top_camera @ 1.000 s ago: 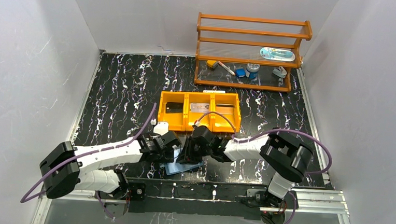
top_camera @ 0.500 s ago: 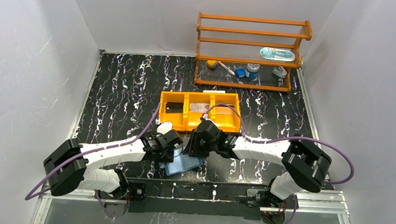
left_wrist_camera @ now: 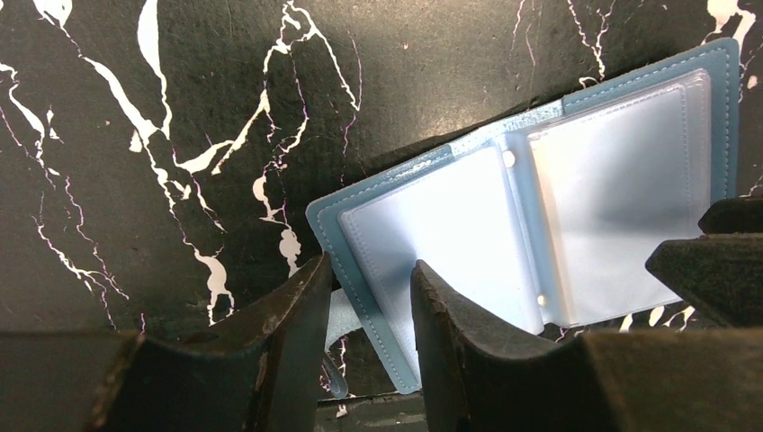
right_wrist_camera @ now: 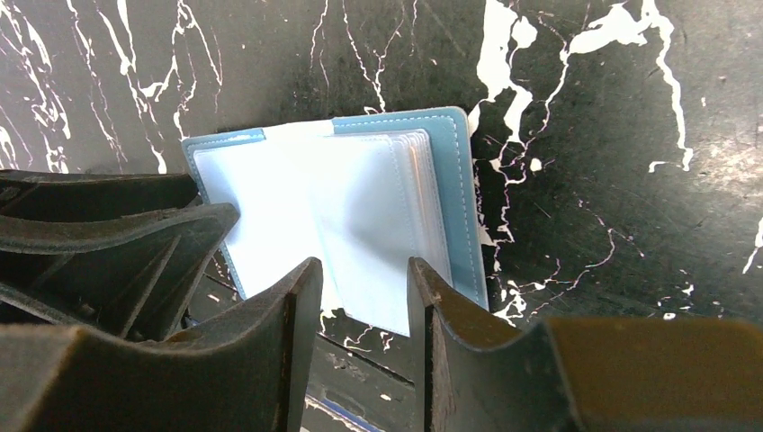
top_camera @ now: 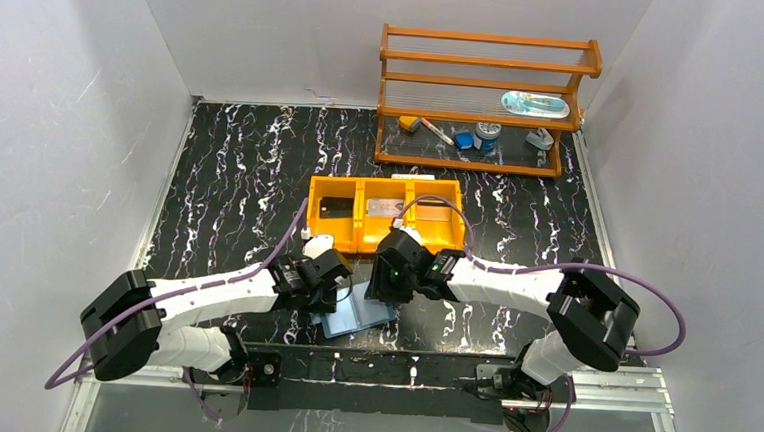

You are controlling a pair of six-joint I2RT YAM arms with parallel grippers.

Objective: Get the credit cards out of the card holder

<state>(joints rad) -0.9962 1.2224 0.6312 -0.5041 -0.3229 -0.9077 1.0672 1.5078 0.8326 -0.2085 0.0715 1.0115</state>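
1. Table [top_camera: 241, 167]: black with white veins. The tray stands near its middle.
2. Rack [top_camera: 486, 82]: orange, behind the tray and to its right, against the back wall. Small items sit on its lower shelves.
3. Tray [top_camera: 385, 182]: orange, with three compartments in a row.
4. Wallet [top_camera: 357, 318]: blue, flat on the table in front of the tray, on the side of the arm bases. It lies open with its pale clear sleeves facing up.
5. Left gripper [left_wrist_camera: 369, 265]: in front of the tray's left half, low over the wallet's left leaf. Its fingers stand a narrow gap apart, either side of the stitched edge, with nothing pinched. Whether the tips touch the leaf cannot be told.
6. Right gripper [right_wrist_camera: 364, 263]: in front of the tray's middle compartment, over the wallet's sleeves. Its fingers stand a narrow gap apart and hold nothing.
7. Dark card [top_camera: 333, 210]: flat in the tray's left compartment.
8. Grey card [top_camera: 387, 207]: flat in the tray's middle compartment.
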